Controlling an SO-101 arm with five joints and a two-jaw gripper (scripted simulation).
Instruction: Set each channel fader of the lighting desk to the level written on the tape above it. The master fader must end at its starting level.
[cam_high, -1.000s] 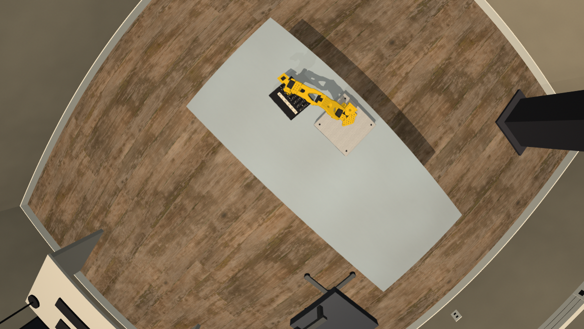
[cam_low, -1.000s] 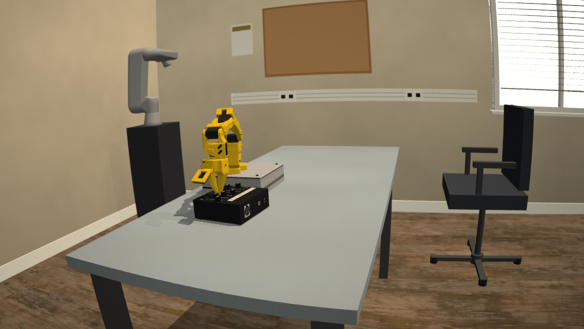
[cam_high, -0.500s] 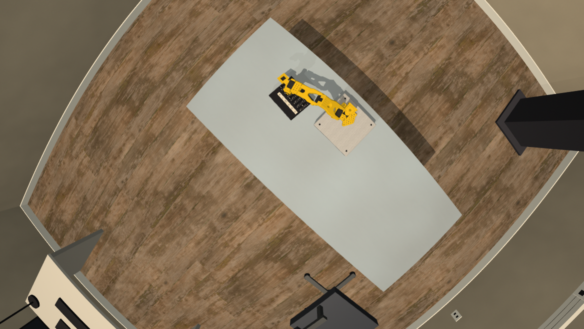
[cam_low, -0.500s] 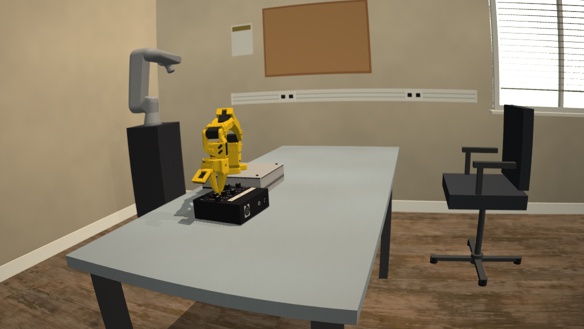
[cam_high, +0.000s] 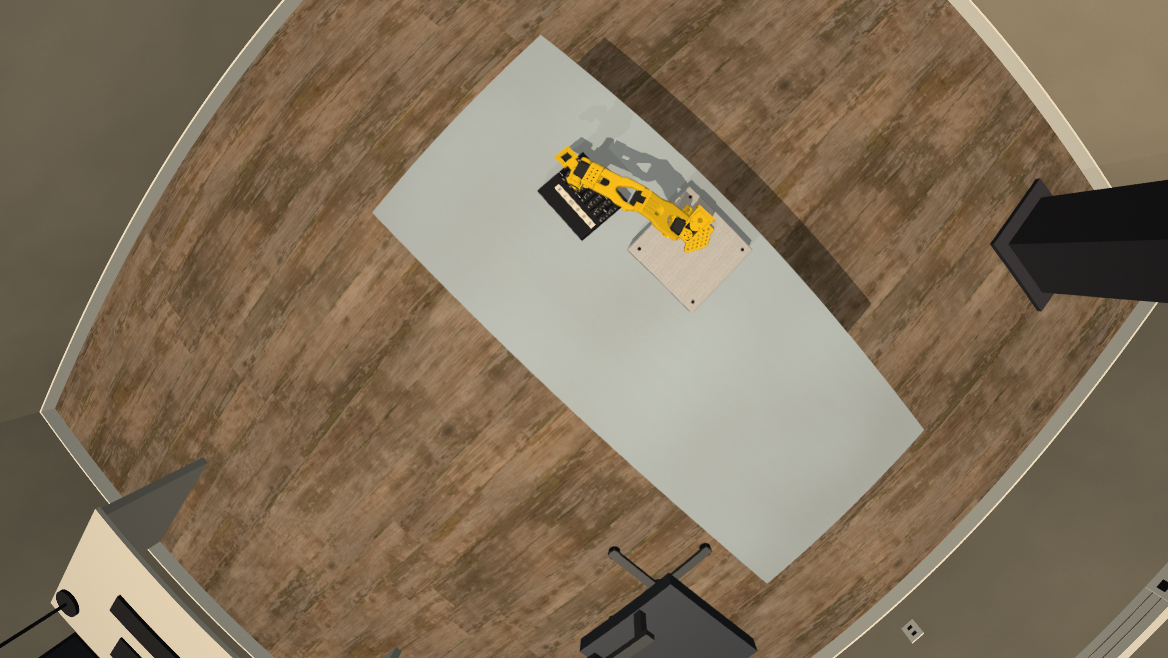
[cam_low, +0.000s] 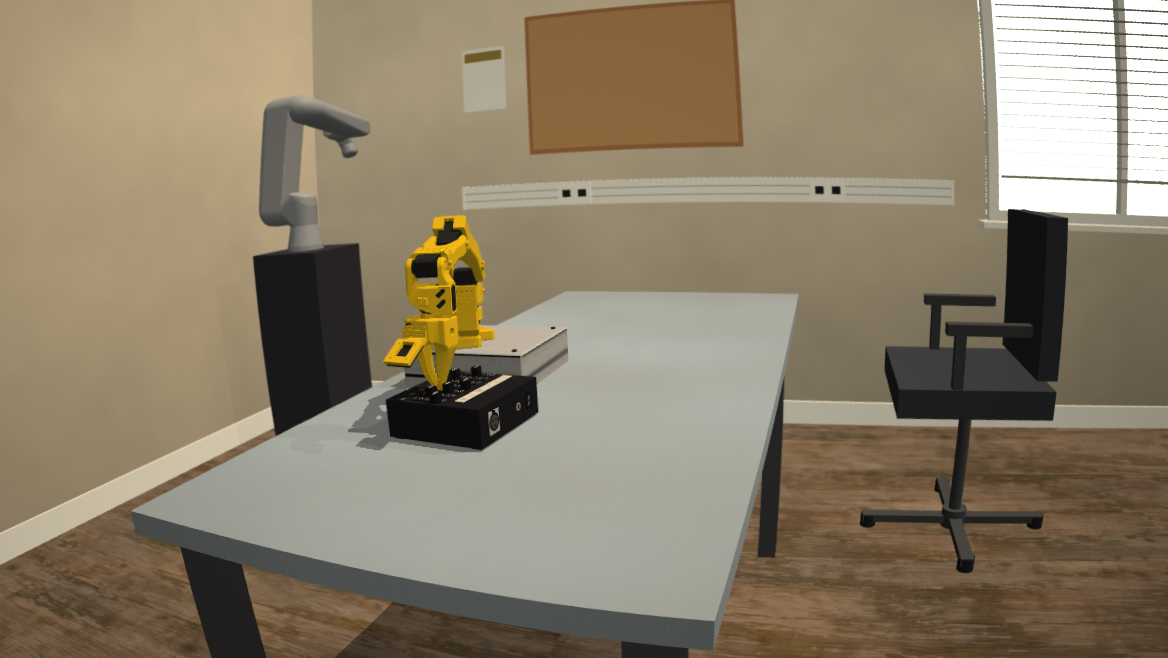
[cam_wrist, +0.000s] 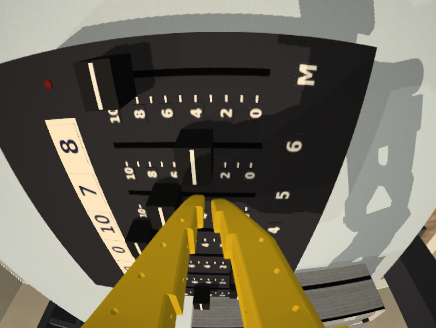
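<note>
The black lighting desk (cam_high: 549, 196) (cam_low: 445, 420) (cam_wrist: 319, 146) lies on the grey table (cam_high: 653, 392) (cam_low: 572, 490). My yellow gripper (cam_high: 581, 186) (cam_low: 437, 384) (cam_wrist: 206, 201) is shut and empty, tips down on the desk's top. In the wrist view the tips sit in the channel 5 row, just right of its fader knob (cam_wrist: 162, 197). The master fader knob (cam_wrist: 107, 82) stands at 10. The channel 6 knob (cam_wrist: 193, 165) stands near 4. The cream tape (cam_wrist: 73, 159) reads 8, 7, 10, 0 going down. My fingers hide the lower channel rows.
The arm's base stands on a pale mount plate (cam_high: 702, 277) (cam_low: 535, 343) behind the desk. A black pedestal (cam_low: 306, 326) (cam_high: 1078, 245) with a grey arm stands beside the table. A black office chair (cam_low: 972, 376) (cam_high: 662, 621) stands on the other side.
</note>
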